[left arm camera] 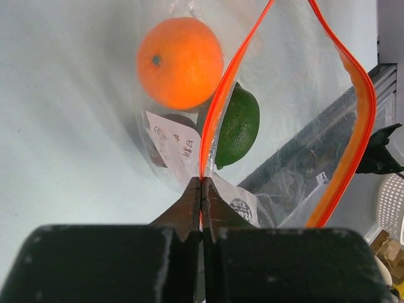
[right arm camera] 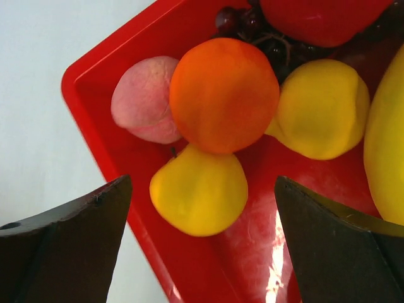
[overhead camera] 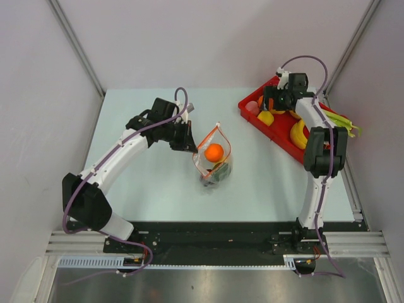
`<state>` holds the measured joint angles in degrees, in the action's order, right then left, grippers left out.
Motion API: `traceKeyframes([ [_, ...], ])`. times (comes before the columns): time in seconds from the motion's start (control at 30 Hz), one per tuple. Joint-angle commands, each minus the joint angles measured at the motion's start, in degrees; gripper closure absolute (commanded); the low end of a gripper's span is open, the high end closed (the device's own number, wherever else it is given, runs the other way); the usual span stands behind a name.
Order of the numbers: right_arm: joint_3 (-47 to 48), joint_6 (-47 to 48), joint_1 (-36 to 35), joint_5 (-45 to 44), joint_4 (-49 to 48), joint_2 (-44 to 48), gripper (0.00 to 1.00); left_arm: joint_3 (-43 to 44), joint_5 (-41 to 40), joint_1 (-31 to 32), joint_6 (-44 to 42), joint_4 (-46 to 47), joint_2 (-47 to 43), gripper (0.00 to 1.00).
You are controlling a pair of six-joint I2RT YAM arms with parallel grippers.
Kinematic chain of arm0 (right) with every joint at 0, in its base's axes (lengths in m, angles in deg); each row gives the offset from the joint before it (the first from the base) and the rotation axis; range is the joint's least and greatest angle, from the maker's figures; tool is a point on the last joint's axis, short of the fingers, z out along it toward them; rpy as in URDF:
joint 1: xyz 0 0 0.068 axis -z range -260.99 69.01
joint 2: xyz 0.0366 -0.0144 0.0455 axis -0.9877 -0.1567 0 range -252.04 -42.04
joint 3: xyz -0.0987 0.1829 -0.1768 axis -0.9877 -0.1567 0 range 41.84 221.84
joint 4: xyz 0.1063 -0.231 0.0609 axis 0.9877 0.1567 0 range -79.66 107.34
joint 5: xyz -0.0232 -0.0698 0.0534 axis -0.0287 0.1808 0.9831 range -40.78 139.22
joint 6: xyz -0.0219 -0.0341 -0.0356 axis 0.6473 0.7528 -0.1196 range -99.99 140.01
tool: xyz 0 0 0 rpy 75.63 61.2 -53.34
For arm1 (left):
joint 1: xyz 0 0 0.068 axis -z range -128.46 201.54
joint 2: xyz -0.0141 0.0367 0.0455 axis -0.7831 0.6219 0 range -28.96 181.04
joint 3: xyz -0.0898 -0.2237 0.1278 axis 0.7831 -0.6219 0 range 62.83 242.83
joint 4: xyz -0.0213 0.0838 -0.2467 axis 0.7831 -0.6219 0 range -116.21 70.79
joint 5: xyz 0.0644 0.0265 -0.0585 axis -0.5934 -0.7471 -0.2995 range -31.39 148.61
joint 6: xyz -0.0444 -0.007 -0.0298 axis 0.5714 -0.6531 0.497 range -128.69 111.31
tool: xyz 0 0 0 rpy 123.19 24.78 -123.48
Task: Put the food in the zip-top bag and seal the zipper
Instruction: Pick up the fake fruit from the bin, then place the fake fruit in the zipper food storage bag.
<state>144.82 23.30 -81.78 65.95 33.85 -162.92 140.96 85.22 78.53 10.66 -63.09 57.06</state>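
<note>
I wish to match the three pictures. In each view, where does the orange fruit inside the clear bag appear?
Top external: the bagged orange sits near the centre, within the zipper loop.
Left wrist: upper middle, just left of the zipper, above the shut left fingers.
Right wrist: not in it; the tray orange in the red tray is another fruit.
Shared landmark: the zipper, in top external and left wrist.
</note>
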Motion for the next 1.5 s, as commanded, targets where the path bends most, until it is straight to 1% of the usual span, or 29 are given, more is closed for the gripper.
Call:
traceKeyframes([
  [0.0,5.5,-2.3,-0.3,0.1,-0.2,-3.7,0.0,0.6,-0.6,0.2,-1.5,0.5,-1.0,1.0],
  [0.2,2.8,-2.5,-0.3,-0.4,-0.7,-5.8,0.0,0.4,-0.8,0.3,-2.0,0.0,-0.2,1.0],
  [0.43,-0.8,-1.5,-0.3,-0.8,-0.6,-5.8,0.0,0.5,-0.9,0.3,-2.1,0.0,0.4,1.0],
  [0.57,-1.1,-0.6,0.1,-1.4,0.7,-5.2,0.03,0.7,-0.9,0.3,-2.2,-0.1,0.6,1.0],
  [0.6,-0.9,-0.4,0.4,-1.4,0.9,-5.1,0.07,0.8,-0.9,0.3,-2.2,-0.1,0.6,1.0],
  [0.67,-0.2,-0.4,1.4,-1.0,2.0,-4.1,0.13,1.0,-0.9,0.2,-2.1,-0.1,0.7,1.0],
  [0.7,0.0,0.0,2.1,-0.8,2.3,-3.6,0.21,1.1,-0.8,0.2,-2.2,-0.1,0.6,1.0],
  [0.73,0.3,0.3,2.5,-0.6,2.8,-2.2,0.25,1.1,-0.9,0.2,-2.2,-0.1,0.6,1.0],
  [0.83,1.2,1.5,3.6,0.8,4.3,0.7,0.34,1.1,-1.1,0.2,-2.2,-0.1,0.6,1.0],
  [0.93,1.1,1.6,4.1,5.6,5.8,8.2,0.39,1.2,-0.9,0.2,-1.8,0.2,0.6,1.0],
  [0.97,1.1,1.5,4.1,9.1,6.1,11.7,0.4,1.4,-0.8,0.2,-1.6,0.4,0.4,1.0],
  [1.03,0.0,0.8,3.5,13.3,5.8,15.8,0.41,1.9,-0.8,0.2,-1.4,0.3,0.2,1.0],
  [1.07,-0.5,-0.4,3.2,17.2,5.1,17.7,0.42,2.4,-0.7,0.2,-1.4,0.3,0.2,1.0],
  [1.1,-1.5,-0.7,1.7,19.2,4.6,21.9,0.44,2.6,-0.5,0.2,-1.3,0.2,0.1,1.0],
  [1.17,-3.0,-0.8,-1.0,23.3,3.4,25.8,0.45,3.1,-0.4,0.3,-1.3,0.1,-0.1,1.0],
  [1.2,-3.8,-0.8,-3.8,24.4,2.8,29.6,0.46,3.2,-0.2,0.4,-1.3,0.0,-0.1,1.0],
  [1.27,-7.1,-0.8,-7.8,25.9,0.8,33.5,0.47,3.5,-0.2,0.4,-1.3,-0.2,-0.1,1.0],
  [1.3,-8.5,0.1,-12.2,26.1,0.4,36.7,0.48,3.7,0.1,0.4,-1.2,-0.4,-0.1,1.0],
  [1.37,-11.8,1.4,-16.8,23.9,-0.1,39.2,0.49,4.0,0.5,0.5,-1.1,-0.6,-0.1,1.0],
  [1.4,-12.4,3.6,-19.7,23.2,0.4,40.2,0.49,4.0,0.6,0.4,-1.1,-0.4,-0.3,1.0],
  [1.43,-13.4,4.8,-24.4,20.2,1.9,41.2,0.49,4.0,0.9,0.6,-1.0,-0.5,-0.4,1.0],
  [1.47,-13.7,6.2,-26.9,18.5,2.9,41.2,0.49,4.2,1.0,0.8,-1.1,-0.4,-0.4,1.0],
])
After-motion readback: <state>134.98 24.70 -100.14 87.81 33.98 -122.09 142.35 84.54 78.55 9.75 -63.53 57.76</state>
